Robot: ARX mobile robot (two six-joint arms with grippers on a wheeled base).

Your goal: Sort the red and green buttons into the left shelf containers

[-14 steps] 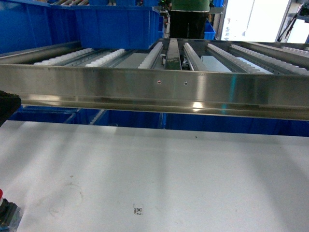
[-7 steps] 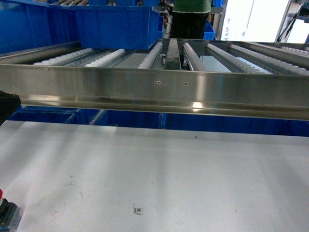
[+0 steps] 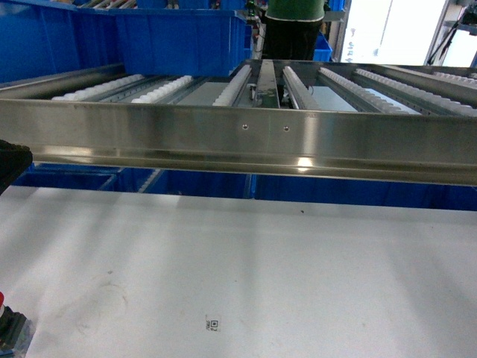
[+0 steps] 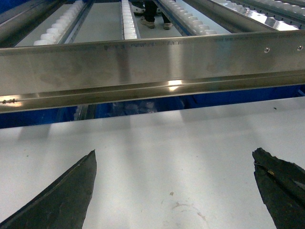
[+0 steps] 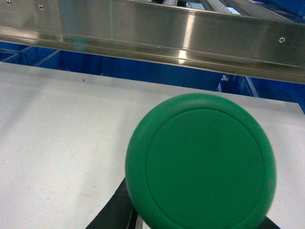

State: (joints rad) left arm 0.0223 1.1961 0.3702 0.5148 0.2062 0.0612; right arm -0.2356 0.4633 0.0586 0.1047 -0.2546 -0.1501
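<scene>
A green button fills the right wrist view, its round cap facing the camera high above the white table. My right gripper is shut on it; dark fingers show under the cap. The red button, dark-bodied, stands at the head view's bottom left corner. My left gripper hangs open over bare table, holding nothing. Large blue containers sit on the roller shelf at the far left. Neither gripper's jaws show in the head view.
A steel roller shelf with a thick front rail spans the view above the white table. More blue bins lie beneath it. A person stands behind the shelf. A dark part of an arm shows at the left edge.
</scene>
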